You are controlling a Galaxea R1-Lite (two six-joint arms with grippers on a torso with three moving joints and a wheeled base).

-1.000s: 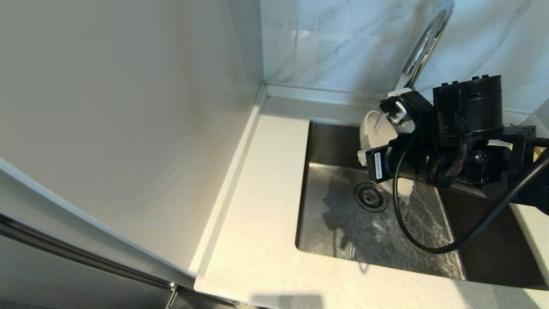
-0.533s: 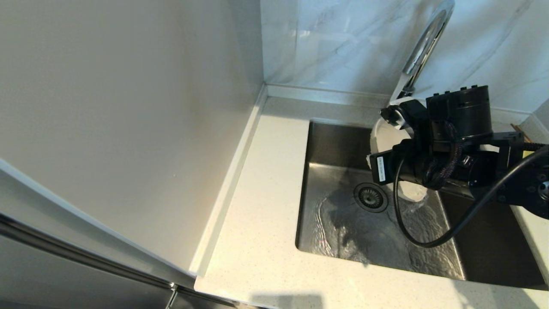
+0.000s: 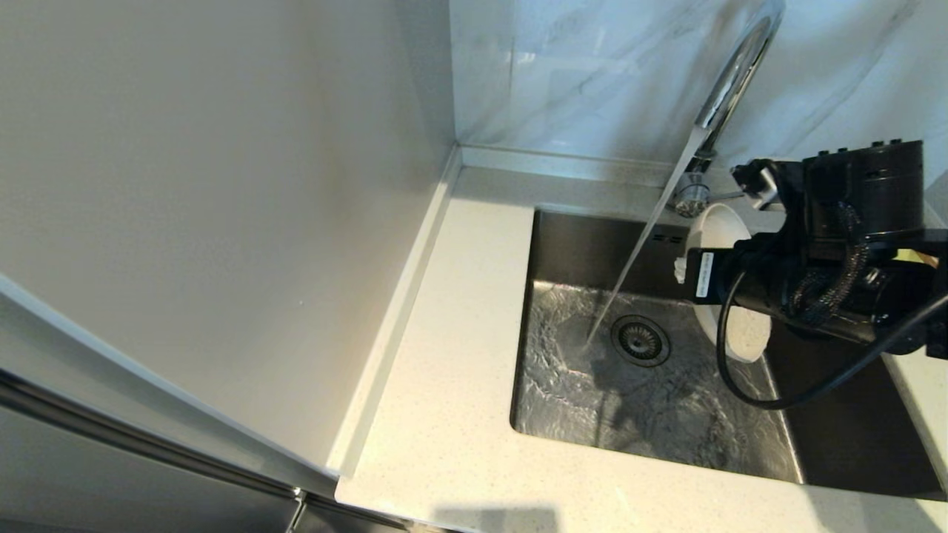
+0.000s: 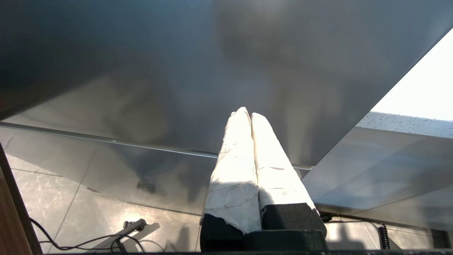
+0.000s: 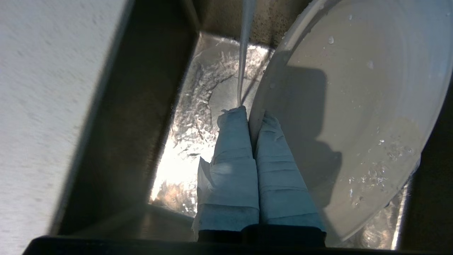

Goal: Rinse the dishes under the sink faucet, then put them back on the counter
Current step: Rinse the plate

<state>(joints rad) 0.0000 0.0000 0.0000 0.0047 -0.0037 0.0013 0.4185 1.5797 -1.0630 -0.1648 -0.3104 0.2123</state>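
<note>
One wet cream-white plate [image 3: 729, 326] is pinched by its rim in the robot's right hand [image 5: 253, 120], whose two cloth-wrapped fingers [image 5: 231, 166] are closed on the edge from either side. The plate hangs on edge over the right part of the steel sink [image 3: 644, 400], just beside the running stream of water [image 3: 637, 255] from the chrome faucet [image 3: 729, 74] and not in it. Water drops cling to the plate's face, and water ripples across the basin floor near the round drain strainer [image 3: 641, 340]. The main risk is a slip: only a thin wet rim is held, so the heavy plate could pivot or slide out and strike the steel basin or the sink's edge on its way to the speckled counter [image 3: 452, 414]. The plate also sits near the faucet's base, so a careless swing could knock it. The left hand [image 4: 250, 117] is parked away from the sink, fingers pressed together and empty.
</note>
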